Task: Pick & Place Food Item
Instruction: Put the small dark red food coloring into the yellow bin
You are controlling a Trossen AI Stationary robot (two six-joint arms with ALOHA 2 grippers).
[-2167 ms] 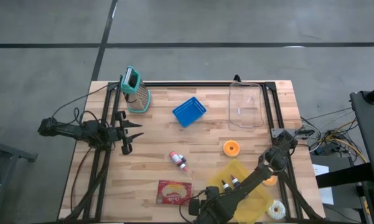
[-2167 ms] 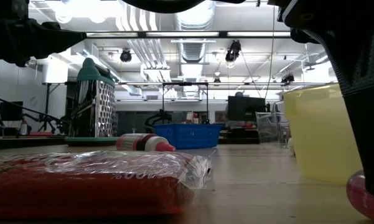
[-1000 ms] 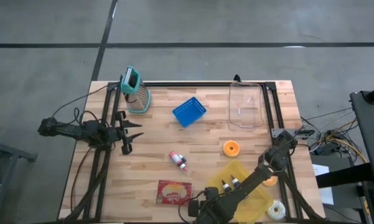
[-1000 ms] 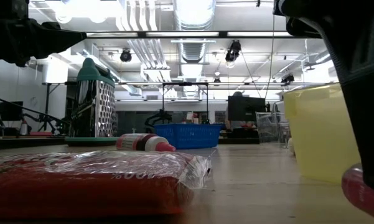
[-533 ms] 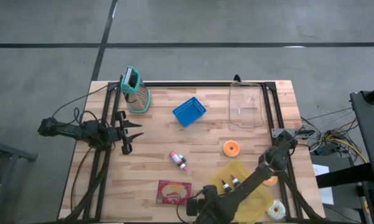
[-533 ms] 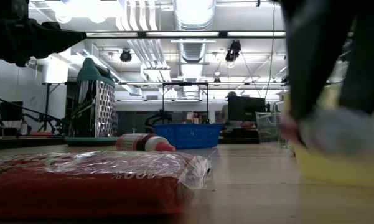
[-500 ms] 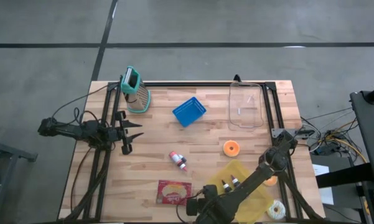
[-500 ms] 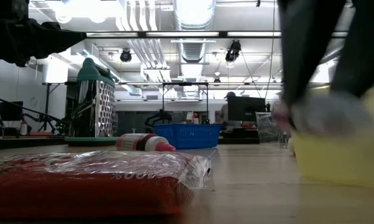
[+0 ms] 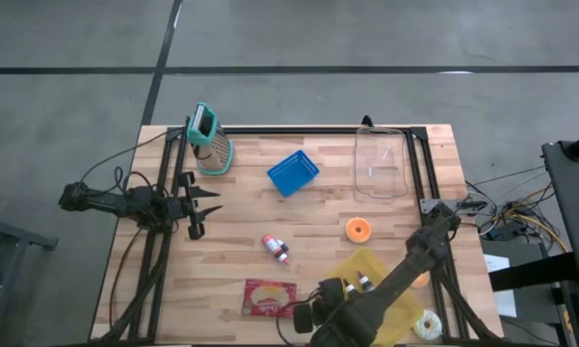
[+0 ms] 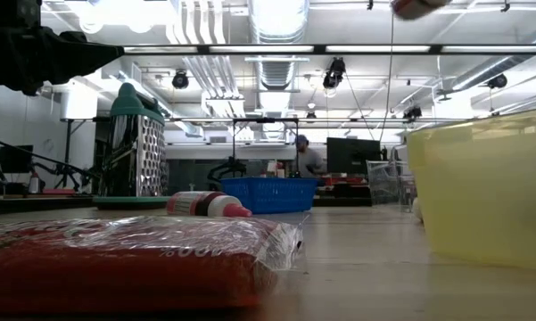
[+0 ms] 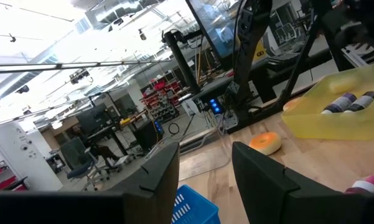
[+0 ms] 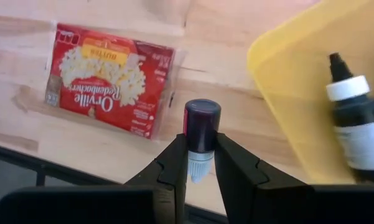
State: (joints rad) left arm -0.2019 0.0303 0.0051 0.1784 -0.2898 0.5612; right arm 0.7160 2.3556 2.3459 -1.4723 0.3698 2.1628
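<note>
Left to right: your left gripper waits, jaws apart, at the left edge. Your right gripper clamps a small bottle above the near edge, between the popcorn packet and the yellow bin. Its long axis runs along the fingers, dark-red body outward, pale cap inward. The bin holds two dark bottles.

Pale planked wood table, glossy plastic-wrapped popcorn packet, translucent yellow plastic bin, clear plastic tub
</note>
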